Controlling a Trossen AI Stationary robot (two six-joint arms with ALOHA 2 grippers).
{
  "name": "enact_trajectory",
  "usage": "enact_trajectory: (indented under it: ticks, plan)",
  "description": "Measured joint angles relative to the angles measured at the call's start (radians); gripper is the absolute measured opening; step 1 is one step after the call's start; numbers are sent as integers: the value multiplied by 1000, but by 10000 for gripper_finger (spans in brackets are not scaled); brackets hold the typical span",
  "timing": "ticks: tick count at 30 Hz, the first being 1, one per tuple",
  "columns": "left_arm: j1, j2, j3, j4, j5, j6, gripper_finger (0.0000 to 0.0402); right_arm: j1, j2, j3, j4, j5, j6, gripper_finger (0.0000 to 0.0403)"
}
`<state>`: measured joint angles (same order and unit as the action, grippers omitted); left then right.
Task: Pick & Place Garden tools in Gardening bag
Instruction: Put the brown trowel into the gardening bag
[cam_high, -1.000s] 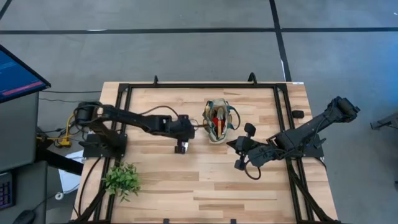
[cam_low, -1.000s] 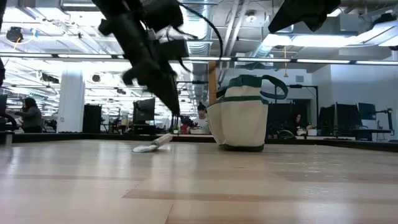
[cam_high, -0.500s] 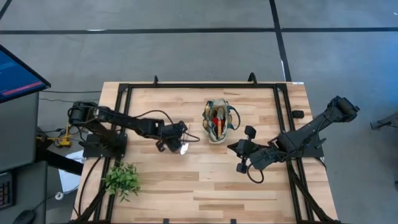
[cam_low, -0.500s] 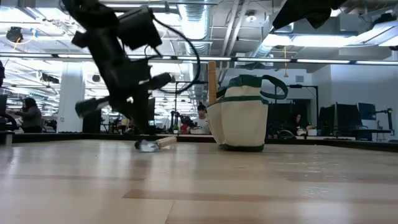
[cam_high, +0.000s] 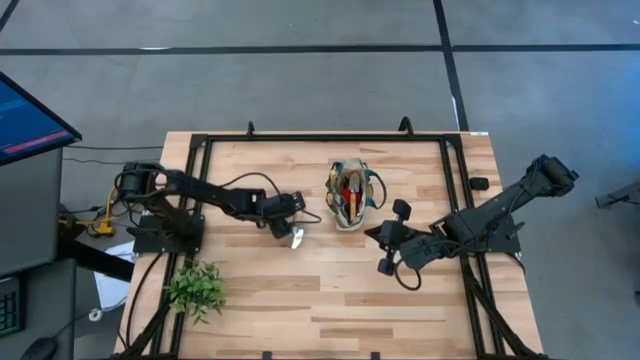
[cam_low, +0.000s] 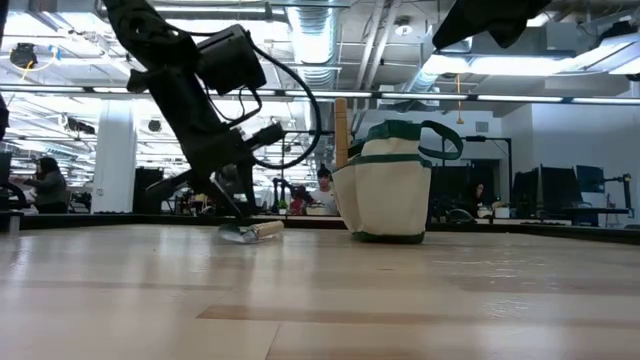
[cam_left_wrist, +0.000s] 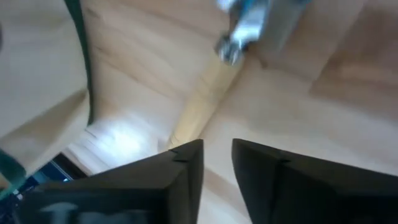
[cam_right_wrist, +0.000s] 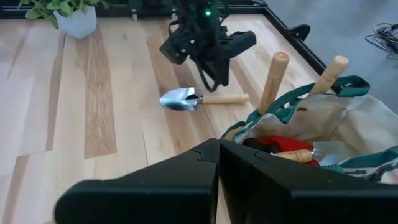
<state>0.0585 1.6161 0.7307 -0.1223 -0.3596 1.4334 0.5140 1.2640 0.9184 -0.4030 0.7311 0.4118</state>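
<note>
Trowel (cam_right_wrist: 199, 98) on table, blade partly hidden low view; left jaws slightly apart; right jaws together.

Beige bag (cam_right_wrist: 323, 118) with green trim; silver-headed trowel (cam_right_wrist: 200, 98), light wooden handle.

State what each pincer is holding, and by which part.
Nothing is held. The left pincer stands over the wooden-handled silver trowel lying on the table; the right pincer is shut, empty.

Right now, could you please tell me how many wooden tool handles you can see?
4: one trowel lying on the table beside the bag, two handles sticking up from the bag, one lying inside it. Others may be hidden inside.
</note>
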Motion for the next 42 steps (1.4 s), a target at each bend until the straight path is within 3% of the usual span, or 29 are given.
enact_trajectory:
  ticks: [9,13,23,36,42]
  plan:
    - [72,2,0,65,63,279,132,-3,0,0,0,0,0,0]
    - [79,25,0,118,94,297,136,-9,0,0,0,1,-1,0]
    - [78,128,6,174,106,301,121,-40,0,0,-1,0,-1,0]
    - [75,124,3,203,70,205,53,-40,0,0,-8,-1,-2,0]
    - [64,126,2,203,19,173,52,-35,0,0,-8,-2,-2,0]
